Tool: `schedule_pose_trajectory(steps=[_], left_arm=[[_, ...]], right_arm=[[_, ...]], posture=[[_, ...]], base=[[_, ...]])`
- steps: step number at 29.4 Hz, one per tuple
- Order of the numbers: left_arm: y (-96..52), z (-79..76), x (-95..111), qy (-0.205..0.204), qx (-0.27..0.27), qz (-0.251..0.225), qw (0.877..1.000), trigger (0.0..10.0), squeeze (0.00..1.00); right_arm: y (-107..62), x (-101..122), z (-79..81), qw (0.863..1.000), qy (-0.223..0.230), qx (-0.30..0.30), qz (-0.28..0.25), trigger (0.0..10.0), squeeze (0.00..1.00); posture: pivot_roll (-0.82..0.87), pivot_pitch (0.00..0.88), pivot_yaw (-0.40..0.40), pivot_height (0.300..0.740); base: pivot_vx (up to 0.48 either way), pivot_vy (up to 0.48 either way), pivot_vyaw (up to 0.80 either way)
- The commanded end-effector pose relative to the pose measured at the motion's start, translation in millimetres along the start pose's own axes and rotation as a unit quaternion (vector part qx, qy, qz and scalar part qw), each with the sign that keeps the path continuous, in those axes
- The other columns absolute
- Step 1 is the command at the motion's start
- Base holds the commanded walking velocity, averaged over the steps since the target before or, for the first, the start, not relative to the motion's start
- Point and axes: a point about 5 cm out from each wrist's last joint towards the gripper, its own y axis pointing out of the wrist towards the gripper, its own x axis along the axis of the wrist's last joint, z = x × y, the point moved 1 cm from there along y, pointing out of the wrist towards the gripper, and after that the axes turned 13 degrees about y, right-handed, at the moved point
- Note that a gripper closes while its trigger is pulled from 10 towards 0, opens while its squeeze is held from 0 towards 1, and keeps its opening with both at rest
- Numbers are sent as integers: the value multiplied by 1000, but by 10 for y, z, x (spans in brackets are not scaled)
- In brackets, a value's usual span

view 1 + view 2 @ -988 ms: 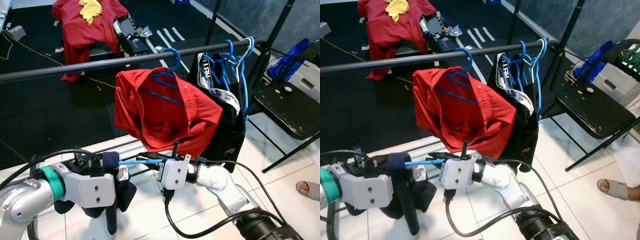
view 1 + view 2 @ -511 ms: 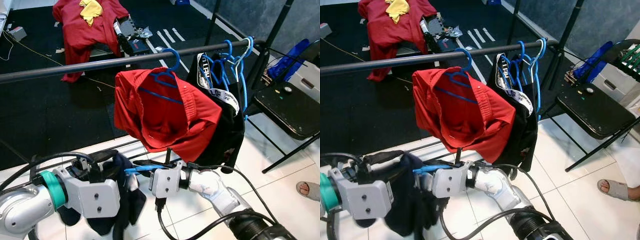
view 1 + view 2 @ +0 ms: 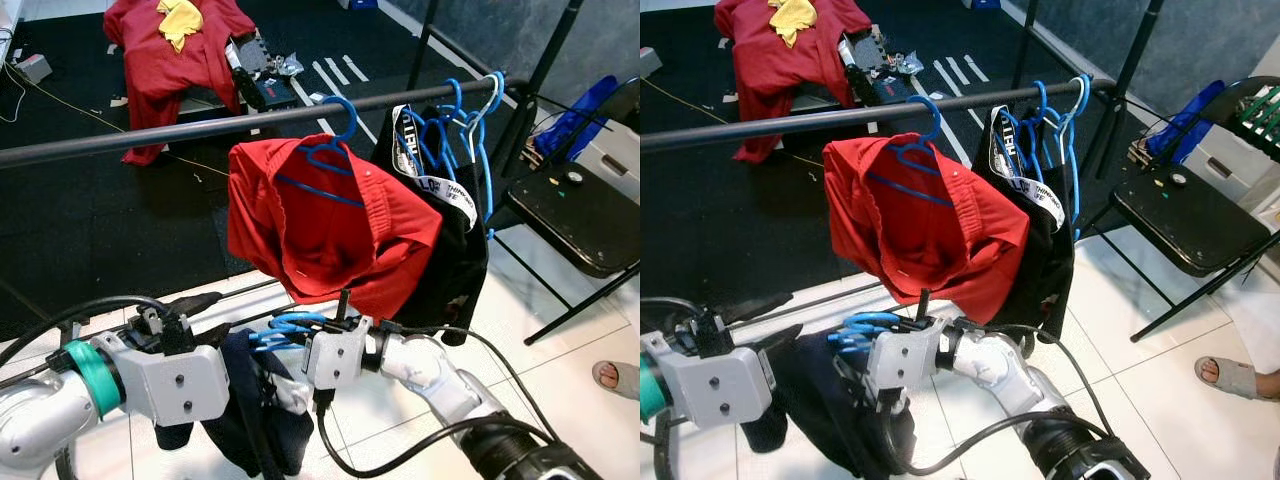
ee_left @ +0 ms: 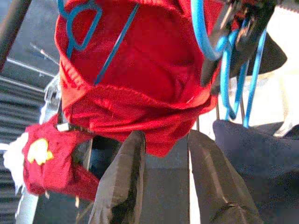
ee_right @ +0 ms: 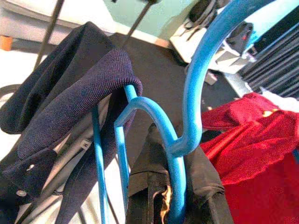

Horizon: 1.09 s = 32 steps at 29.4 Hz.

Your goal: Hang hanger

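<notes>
A blue hanger (image 3: 283, 326) carrying a dark navy garment (image 3: 262, 412) hangs low in front of me. My right gripper (image 3: 302, 328) is shut on the hanger's neck (image 5: 181, 140), the hook curving up past its fingers. My left gripper (image 3: 207, 314) is open just left of the garment, with nothing between its fingers (image 4: 122, 183). Above runs the dark clothes rail (image 3: 170, 133). A red garment (image 3: 330, 225) on a blue hanger hangs from it, with a black garment (image 3: 450, 240) on several blue hangers further right.
A black folding chair (image 3: 575, 215) stands to the right, with a person's sandalled foot (image 3: 615, 378) near it on the white tiles. Red and yellow clothes (image 3: 170, 45) lie piled on the black mat beyond the rail. A rack upright (image 3: 545, 60) stands at the rail's right end.
The navy garment has slipped off my left gripper and now hangs from the hanger below my right gripper. The left fingers stand free and open. The hanger has tilted, hook upward.
</notes>
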Motion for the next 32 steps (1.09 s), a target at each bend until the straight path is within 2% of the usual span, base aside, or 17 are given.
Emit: schedule_pose_trajectory(steps=[1,3,4,5,6,7,8,10,11,12,15,16,17,19,20,26,32], left_arm=[[-21,-2,-72,-7,15,35,999,10000,0],[-21,-2,-72,-7,15,35,999,10000,0],[-23,3,-152,-49,46,74,995,10000,0],[-50,-34,-195,-170,104,107,974,10000,0],[-50,-34,-195,-170,104,107,974,10000,0],[-72,-89,-216,-256,136,128,949,10000,0],[-72,-89,-216,-256,136,128,949,10000,0],[-145,-234,-185,-398,168,136,892,10000,0],[-145,-234,-185,-398,168,136,892,10000,0],[-180,-308,-189,-447,179,142,865,10000,0],[-162,-329,-187,-462,182,140,857,10000,0],[-130,-326,-156,-454,175,129,864,10000,310],[-95,-330,-131,-450,171,122,868,10000,1000],[-74,-331,-115,-447,168,117,871,10000,1000],[17,-318,-98,-465,174,118,860,10000,1000],[186,-300,-2,-494,177,99,845,10000,1000],[249,-301,48,-489,171,95,850,10000,1000]], right_arm=[[7,77,-63,999,-15,-17,-23,0,0],[7,77,-63,999,-15,-17,-23,0,0],[-5,97,-108,999,-19,-31,-29,0,0],[-27,134,-178,998,-25,-53,-36,0,0],[-27,134,-178,998,-25,-53,-36,0,0],[-43,160,-226,996,-28,-68,-41,0,0],[-43,160,-226,996,-28,-68,-41,0,0],[-78,251,-345,994,-42,-89,-55,0,0],[-78,251,-345,994,-42,-89,-55,0,0],[-85,333,-440,991,-54,-98,-67,0,0],[-77,388,-503,990,-61,-103,-75,0,0],[-69,415,-535,989,-64,-105,-78,0,0],[-62,437,-561,989,-66,-106,-81,0,0],[-56,449,-576,989,-67,-107,-83,0,0],[-38,447,-571,990,-62,-101,-83,0,0],[-12,449,-522,992,-51,-85,-83,0,0],[-11,452,-531,992,-44,-88,-84,0,0]], posture=[[32,140,64,740],[32,140,64,740],[34,140,66,740],[31,141,67,740],[31,141,67,740],[31,141,67,740],[31,141,67,740],[31,143,65,740],[31,143,65,740],[28,143,64,740],[29,143,62,740],[29,142,60,740],[29,142,60,740],[27,142,59,740],[23,141,57,740],[13,143,53,740],[9,144,53,740]], base=[[0,0,0],[0,0,0],[0,0,0],[0,0,0],[0,0,0],[0,0,0],[0,0,0],[0,0,0],[0,0,0],[0,0,0],[0,0,0],[0,0,0],[0,0,0],[0,0,0],[0,0,0],[0,0,0],[0,0,0]])
